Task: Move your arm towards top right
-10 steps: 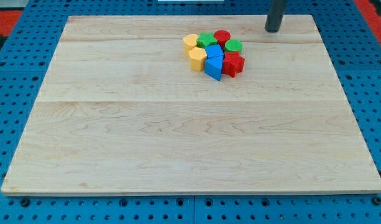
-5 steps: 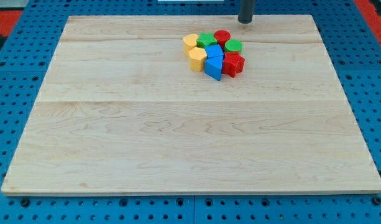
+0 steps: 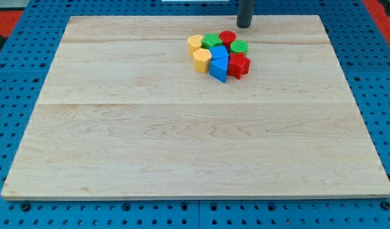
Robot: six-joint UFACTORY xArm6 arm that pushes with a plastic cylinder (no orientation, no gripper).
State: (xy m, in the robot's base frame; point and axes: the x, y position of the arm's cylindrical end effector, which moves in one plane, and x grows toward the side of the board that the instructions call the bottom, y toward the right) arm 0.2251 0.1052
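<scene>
My tip [image 3: 244, 26] near the frame's top edge, just above the red cylinder [image 3: 227, 37], apparently clear of it, bare rod gripping nothing, cluster tight on the board [image 3: 118, 140].

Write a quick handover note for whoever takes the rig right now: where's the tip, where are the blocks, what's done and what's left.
My tip sits near the board's top edge, just to the view's top right of the block cluster and touching none of it.
The cluster is packed tight at upper centre: red cylinder, two green blocks, two yellow blocks, two blue blocks and a red star-like block.
Done: the tip is already at the top.
Left: it is only slightly right of centre, so it needs to travel rightward to the top right corner.
</scene>
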